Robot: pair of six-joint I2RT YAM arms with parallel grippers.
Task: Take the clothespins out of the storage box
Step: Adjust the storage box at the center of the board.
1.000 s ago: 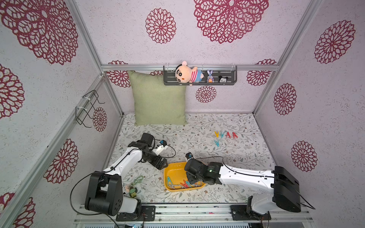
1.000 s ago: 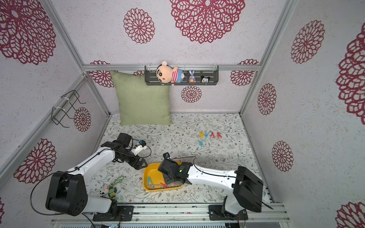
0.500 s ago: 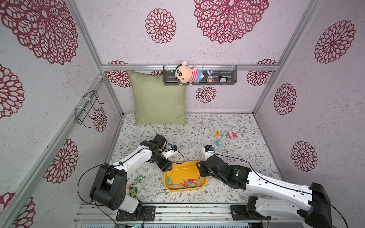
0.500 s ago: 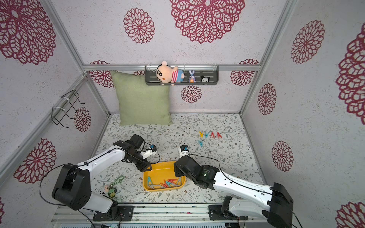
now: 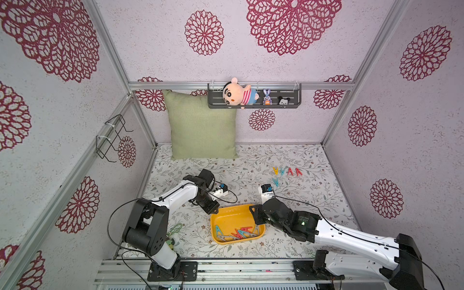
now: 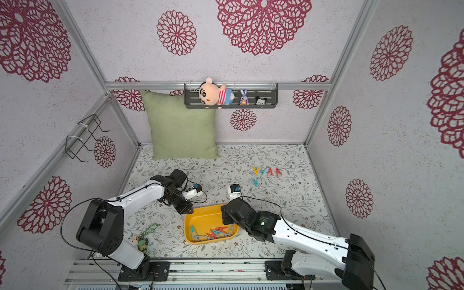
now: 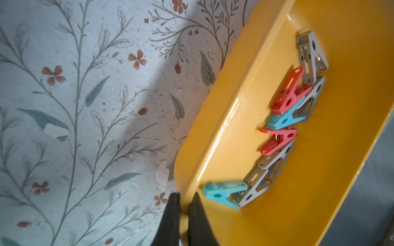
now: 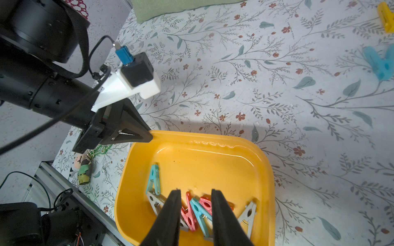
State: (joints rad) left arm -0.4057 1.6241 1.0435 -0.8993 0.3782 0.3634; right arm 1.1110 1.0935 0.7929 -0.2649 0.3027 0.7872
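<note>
We see the left gripper (image 7: 184, 194) pinching the rim of the yellow box (image 7: 234, 119), one finger (image 7: 170, 219) outside the wall and the other inside. In both top views the grip is at the box's far left corner (image 5: 213, 209). The box (image 6: 203, 218) sits near the middle of the front edge of the table (image 5: 251, 160).

The right gripper (image 8: 195, 190) hangs over the box's right side, its fingers (image 8: 170, 213) parted and gripping nothing.

Below them, red, teal and grey clothespins (image 8: 197, 207) lie in a loose row along the box's front wall (image 5: 238, 233).

Five more pins (image 5: 286, 172) lie on the table toward its far right corner, well apart from the box: a row of yellow, teal and two red, with another teal one just in front.
</note>
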